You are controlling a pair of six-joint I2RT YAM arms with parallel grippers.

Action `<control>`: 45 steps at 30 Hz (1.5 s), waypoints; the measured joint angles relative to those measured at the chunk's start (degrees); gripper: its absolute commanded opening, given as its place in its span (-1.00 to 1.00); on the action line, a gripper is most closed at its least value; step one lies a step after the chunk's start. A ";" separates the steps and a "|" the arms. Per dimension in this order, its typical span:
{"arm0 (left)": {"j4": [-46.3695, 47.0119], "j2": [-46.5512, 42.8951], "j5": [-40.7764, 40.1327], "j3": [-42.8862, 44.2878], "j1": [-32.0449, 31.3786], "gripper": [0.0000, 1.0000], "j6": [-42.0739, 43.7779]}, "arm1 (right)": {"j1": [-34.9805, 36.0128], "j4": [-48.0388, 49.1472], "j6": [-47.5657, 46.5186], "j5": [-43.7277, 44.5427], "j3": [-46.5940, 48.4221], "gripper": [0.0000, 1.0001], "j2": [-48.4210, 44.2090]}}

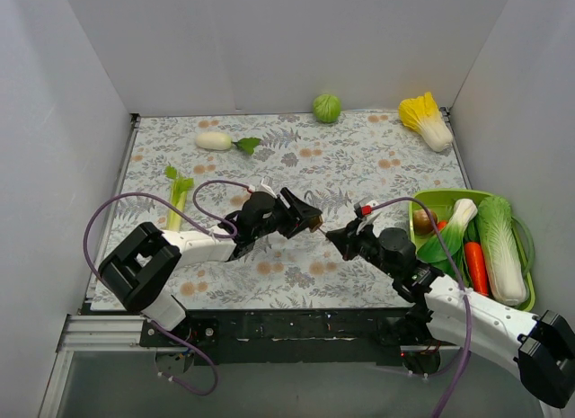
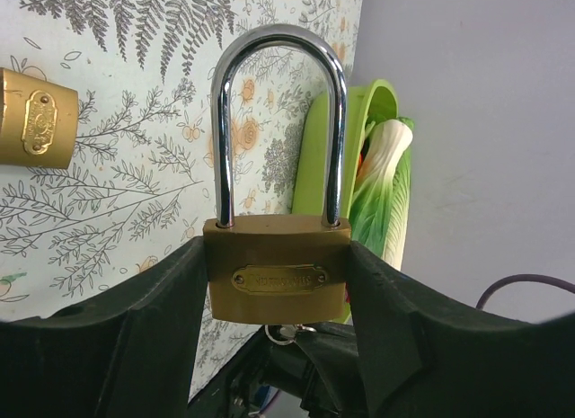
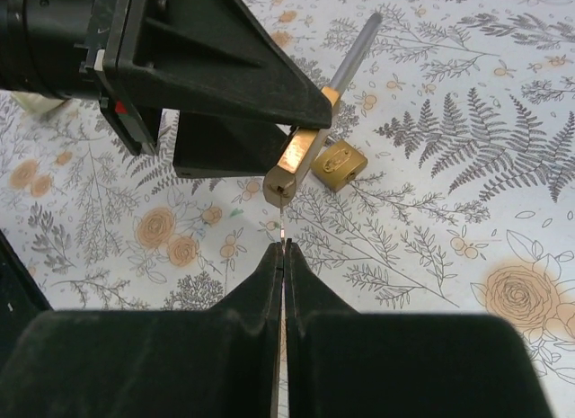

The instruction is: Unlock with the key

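**Top view:** I see my left gripper (image 1: 305, 218) held above the middle of the floral table (image 1: 377, 157), clenched on a brass padlock (image 1: 314, 223). The right gripper (image 1: 340, 237) faces it nose to nose, with a key (image 1: 325, 229) between them that is barely visible from here. A green basket (image 1: 429, 199) of vegetables sits at the table's right edge.

**Left wrist:** The padlock fills my screen. Its body is clamped between the two black fingers (image 2: 162, 319), and its steel shackle (image 2: 278, 40) is seated in the body and points up the frame. A glint of metal shows just under the body. A second padlock (image 2: 36, 117) lies on the cloth at left.

**Right wrist:** The right fingers (image 3: 252, 301) are pressed tightly together on the thin key. The key's tip meets the underside of the held padlock, but I cannot tell how far it has entered. The second padlock lies on the table just beyond.
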 measured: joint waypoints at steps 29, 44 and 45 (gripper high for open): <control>3.26 -2.58 -4.61 -3.39 0.37 -1.00 -0.44 | 9.14 12.48 -1.53 15.02 -0.48 -0.97 8.35; 4.22 -2.60 -7.06 -3.72 0.44 -1.00 -0.39 | 9.46 18.82 0.50 16.74 -0.50 -0.97 13.60; 4.68 -2.64 -7.15 -3.85 0.42 -1.00 -0.39 | 9.46 19.26 0.70 16.83 -0.50 -0.97 13.75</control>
